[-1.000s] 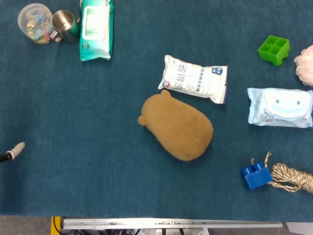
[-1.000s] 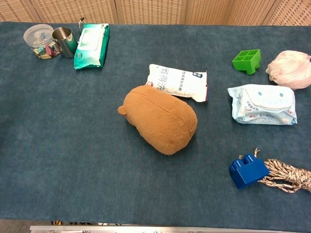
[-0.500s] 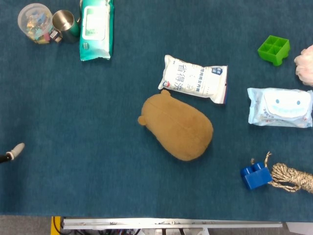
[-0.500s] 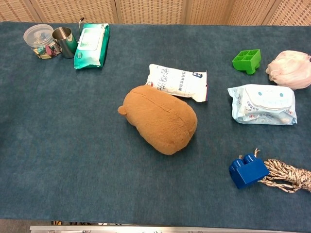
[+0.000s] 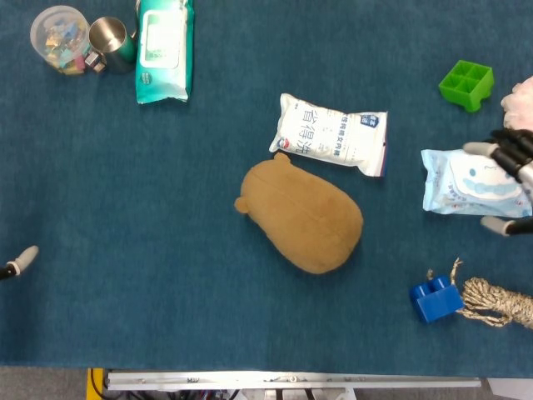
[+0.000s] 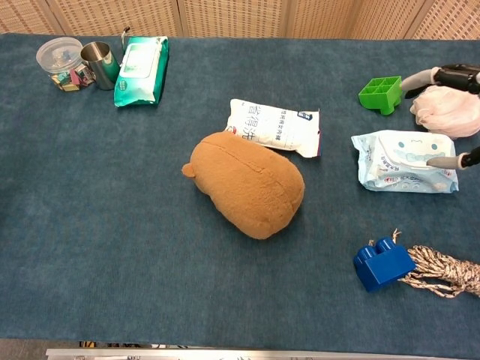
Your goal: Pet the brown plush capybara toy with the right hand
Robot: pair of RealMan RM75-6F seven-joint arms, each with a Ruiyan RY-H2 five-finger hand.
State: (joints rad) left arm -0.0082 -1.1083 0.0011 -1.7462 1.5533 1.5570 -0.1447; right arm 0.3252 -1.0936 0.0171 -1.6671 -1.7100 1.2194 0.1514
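Note:
The brown plush capybara [image 5: 302, 215] [image 6: 246, 184] lies on its belly in the middle of the blue table. My right hand [image 5: 509, 179] [image 6: 448, 112] shows at the right edge, above the pale blue wipes pack [image 5: 475, 182] [image 6: 405, 161], fingers spread, nothing in it, well right of the toy. Of my left hand only a fingertip [image 5: 25, 257] shows at the left edge in the head view; its state is hidden.
A white packet [image 5: 331, 133] lies just behind the toy. Green wipes pack [image 5: 164, 48], steel cup [image 5: 111, 42] and plastic jar [image 5: 58, 37] stand far left. Green block [image 5: 466, 83], pink puff [image 6: 448, 105], blue brick [image 5: 435, 298] and rope [image 5: 498, 302] lie at the right.
My right hand has come into view from the right edge, over the pale blue wipes pack. The left fingertip has slid slightly down and left. The toy has not moved.

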